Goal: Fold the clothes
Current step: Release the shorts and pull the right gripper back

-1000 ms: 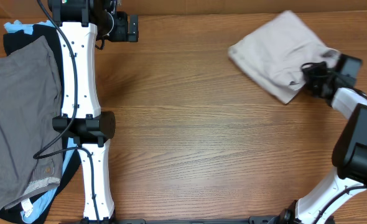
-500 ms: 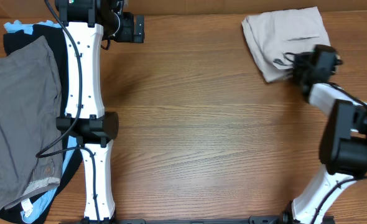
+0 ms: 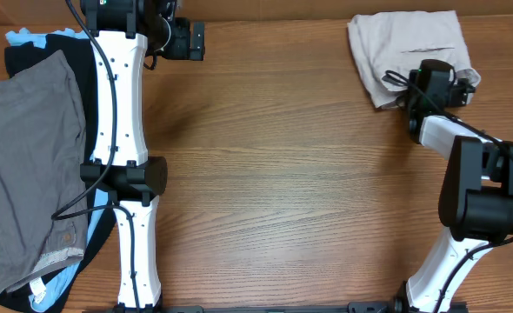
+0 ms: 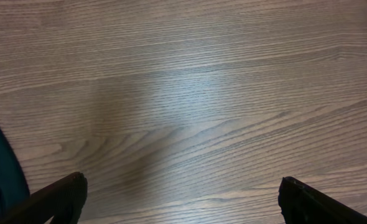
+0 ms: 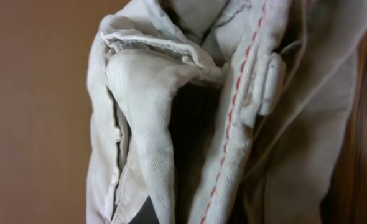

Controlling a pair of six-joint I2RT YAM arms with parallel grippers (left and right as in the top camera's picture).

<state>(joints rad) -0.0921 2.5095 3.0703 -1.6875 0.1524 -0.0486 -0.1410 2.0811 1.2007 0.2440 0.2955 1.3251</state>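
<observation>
Khaki shorts (image 3: 404, 39), already bundled, have swung farther across the tabletop (image 3: 283, 174) with the right gripper (image 3: 417, 85) and lie against its tip; it grips them. Left gripper (image 4: 180, 193) hangs spread, well apart. Folding looks nearly finished.

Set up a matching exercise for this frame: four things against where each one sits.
Things:
1. beige shorts
2. grey garment
3. left gripper
4. right gripper

Places:
A. open, over the bare table
B. far right corner
C. left edge, lying over a black garment
D. at the shorts' near edge

Pairs: 1-B, 2-C, 3-A, 4-D
</observation>
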